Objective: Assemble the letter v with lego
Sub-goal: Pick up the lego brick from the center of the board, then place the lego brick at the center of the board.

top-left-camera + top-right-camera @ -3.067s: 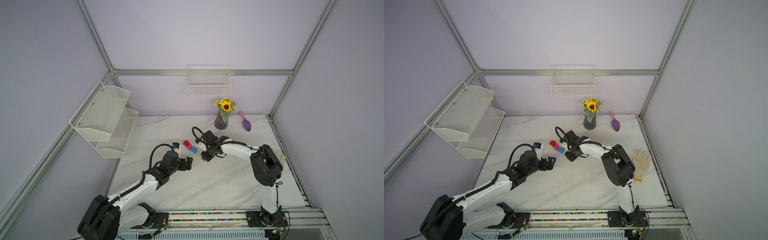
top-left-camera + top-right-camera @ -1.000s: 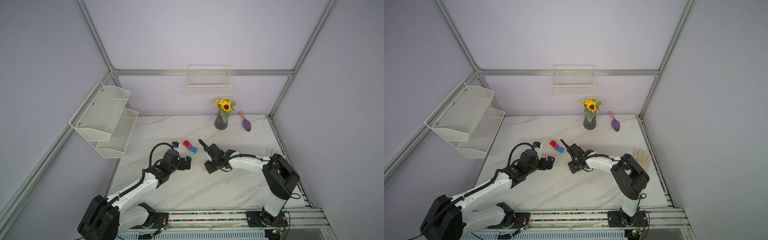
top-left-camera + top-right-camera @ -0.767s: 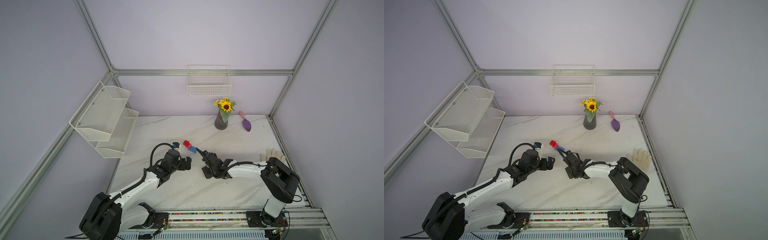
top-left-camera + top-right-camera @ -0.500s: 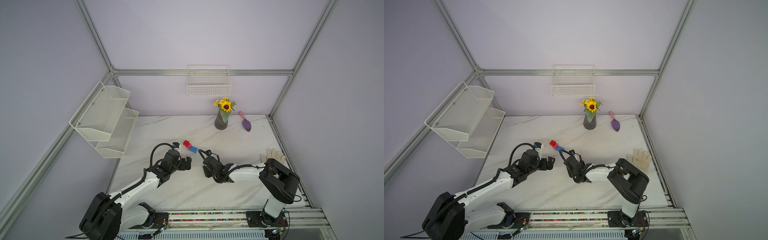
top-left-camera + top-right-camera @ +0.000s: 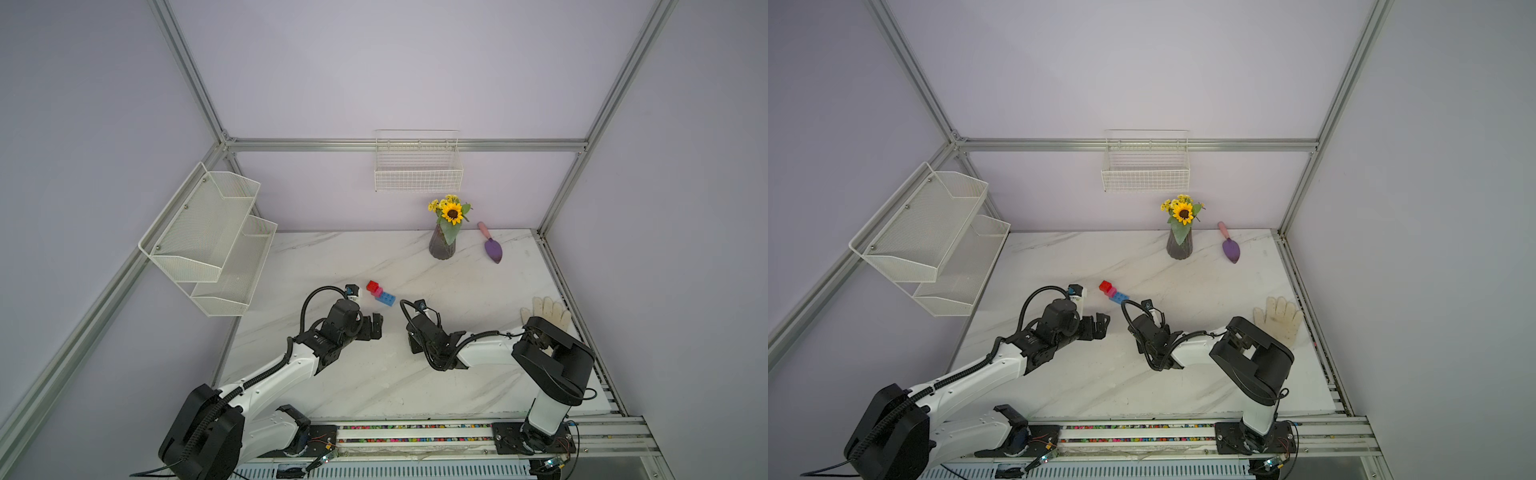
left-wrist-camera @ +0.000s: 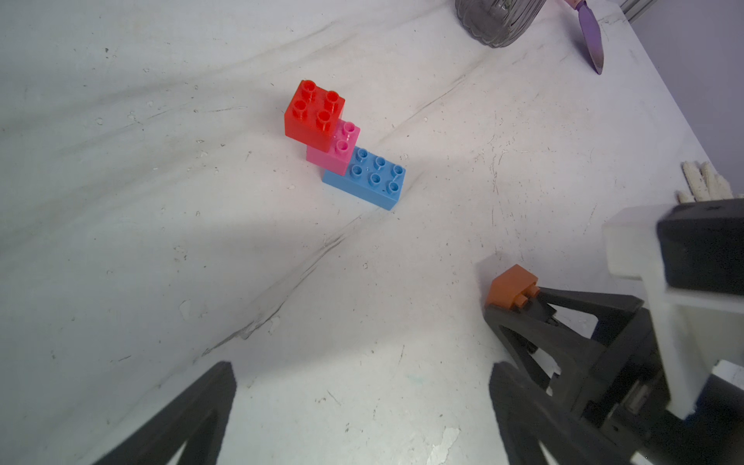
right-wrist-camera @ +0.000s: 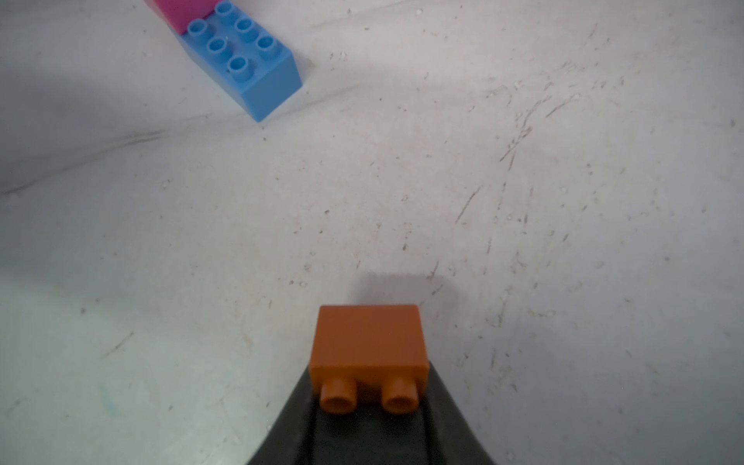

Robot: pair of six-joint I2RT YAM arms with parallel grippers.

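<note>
While the orange-brown square studded plastic brick (image 7: pixel 368 342) is sitting pinched between the fingertips of the right end effector (image 7: pixel 368 378), its studs are pointing back toward the wrist. It is hanging low over the white marble-patterned surface (image 7: pixel 563 201), and whether it is touching that surface cannot be told.

Apart from it, the stepped stack of joined bricks (image 5: pixel 380 293) is standing on the surface. The long light-blue studded plastic brick (image 6: pixel 370 183) is lying at the bottom. The pink square plastic brick (image 6: pixel 332 155) is sitting on one end of it. The red square plastic brick (image 6: pixel 314 110) is riding on the pink one and overhanging away from the blue. Six blue studs are showing bare. In both top views the stack is lying beyond the two end effectors, toward the back wall.

The left end effector (image 6: pixel 362 366) is hovering with its jaws spread wide, gripping nothing and facing the stack.

Farther out, a dark ribbed vase with a sunflower (image 5: pixel 442 245) is standing near the back wall, with a purple trowel with a pink handle (image 5: pixel 493 250) lying just beside it. A white fabric glove (image 5: pixel 548 309) is lying at the surface's right edge, by the right arm. A white wire basket (image 5: pixel 417 174) is hanging on the back wall, and a white two-tier mesh shelf (image 5: pixel 208 232) is hanging on the left wall.
</note>
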